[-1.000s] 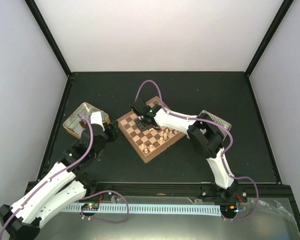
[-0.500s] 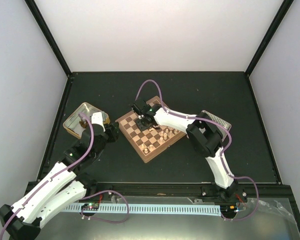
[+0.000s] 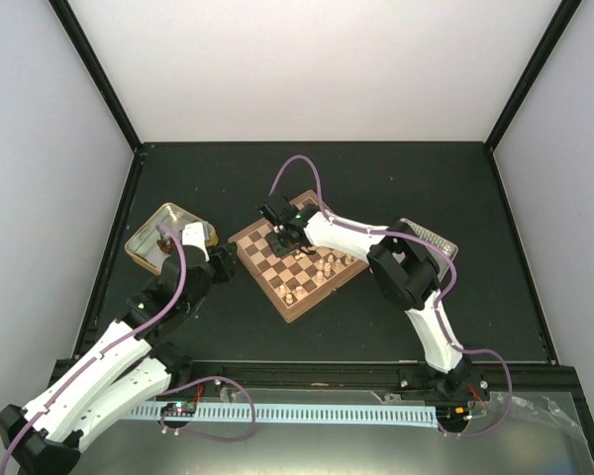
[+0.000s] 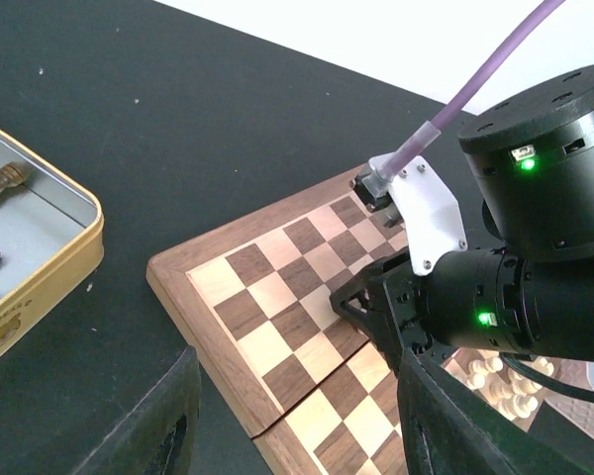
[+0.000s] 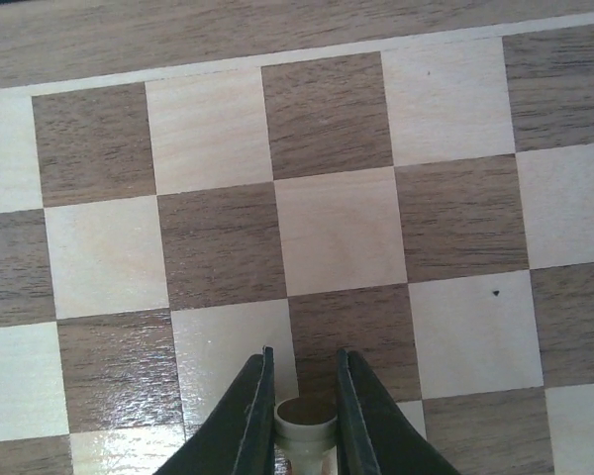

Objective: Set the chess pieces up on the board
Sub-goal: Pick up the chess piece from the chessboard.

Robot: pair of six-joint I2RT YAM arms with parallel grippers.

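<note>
The wooden board (image 3: 297, 259) lies mid-table; it also shows in the left wrist view (image 4: 267, 307) and fills the right wrist view (image 5: 337, 228). My right gripper (image 3: 280, 236) hangs over the board's far left part and is shut on a cream chess piece (image 5: 307, 426), held base-outward between its fingers (image 5: 252, 416). Several cream pieces (image 3: 329, 264) stand on the board's right side, and a few (image 3: 290, 296) near its front corner. My left gripper (image 3: 224, 259) hovers at the board's left edge, open and empty, its fingers (image 4: 148, 426) spread wide.
A gold-rimmed tin (image 3: 166, 236) with dark brown pieces (image 4: 5, 178) sits left of the board. A second metal tin (image 3: 431, 240) lies right of the board, partly behind my right arm. Black frame posts stand at the table's back corners.
My right gripper has shifted slightly toward the board's far left with the cream piece in it. The left arm has barely moved.
</note>
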